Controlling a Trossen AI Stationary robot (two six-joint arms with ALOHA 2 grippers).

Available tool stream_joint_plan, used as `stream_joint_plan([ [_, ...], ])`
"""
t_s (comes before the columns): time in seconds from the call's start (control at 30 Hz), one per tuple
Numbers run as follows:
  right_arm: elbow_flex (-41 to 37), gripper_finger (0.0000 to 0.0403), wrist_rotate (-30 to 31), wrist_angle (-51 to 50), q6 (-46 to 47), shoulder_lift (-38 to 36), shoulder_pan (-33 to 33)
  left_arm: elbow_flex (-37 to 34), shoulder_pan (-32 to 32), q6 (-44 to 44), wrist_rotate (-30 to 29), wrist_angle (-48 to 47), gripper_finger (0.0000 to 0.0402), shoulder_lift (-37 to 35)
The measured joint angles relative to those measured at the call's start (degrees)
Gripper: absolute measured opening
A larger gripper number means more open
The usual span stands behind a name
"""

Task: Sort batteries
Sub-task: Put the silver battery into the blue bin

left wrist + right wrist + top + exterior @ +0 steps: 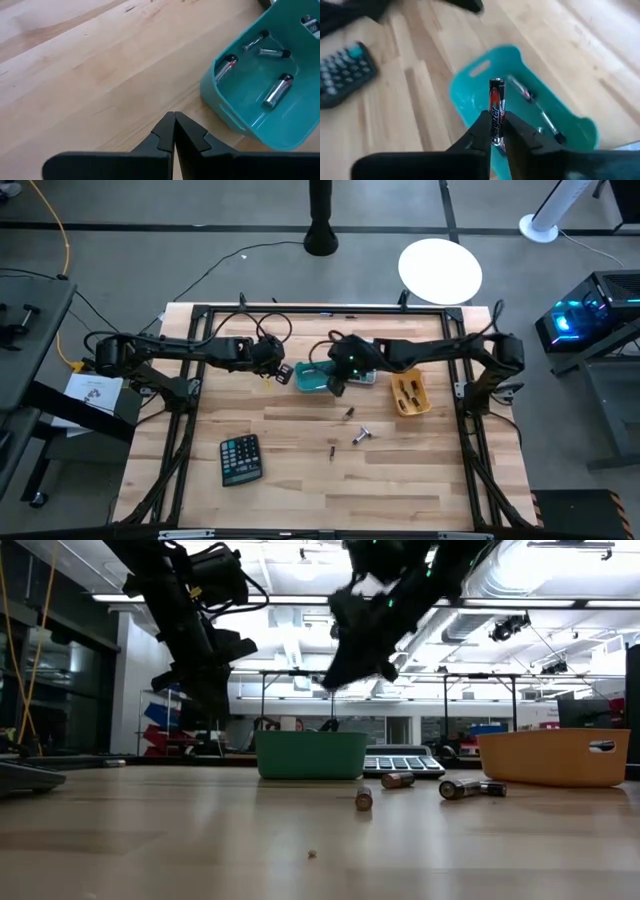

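Where batteries [276, 91] lie: teal tray [235, 117], orange tray, bare table.

Pale matt wood table [300, 480], glossy teal plastic tray [260, 120], shiny metal-ended batts [277, 92].

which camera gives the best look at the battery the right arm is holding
The right wrist view: the battery stands clamped between the right gripper's fingers above the teal tray. In the high and low views the arm hides it; the left wrist view misses it.
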Motion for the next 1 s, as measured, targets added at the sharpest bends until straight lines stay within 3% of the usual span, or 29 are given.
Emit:
stream_joint_plan([
  [0.23,-0.09,0.0130,-1.21,-3.30,1.34,-0.15,-1.95,0.00,0.00,0.03,0.15,-0.18,0.0000,0.00],
  [0.4,-0.12,0.0183,-11.79,-8.50,1.13,-1.24,-0.63,0.00,0.00,0.03,0.31,-0.20,0.0000,0.00],
  [0.5,-0.48,0.0191,-14.96,-16.84,-0.63,-2.27,3.30,0.00,0.00,0.03,0.33,-0.17,0.0000,0.00],
  [0.63,-2.27,0.0192,-12.82,-25.94,-0.05,-2.16,11.45,0.00,0.00,0.03,0.31,0.03,0.0000,0.00],
  [0.8,-6.16,0.0192,-10.95,-21.44,13.69,-0.89,17.88,0.00,0.00,-0.39,0.33,0.03,0.0000,0.00],
  [1.0,-6.19,0.0192,-3.91,-21.39,26.03,1.63,19.42,0.00,0.00,-0.51,0.33,0.30,0.0000,-0.02],
])
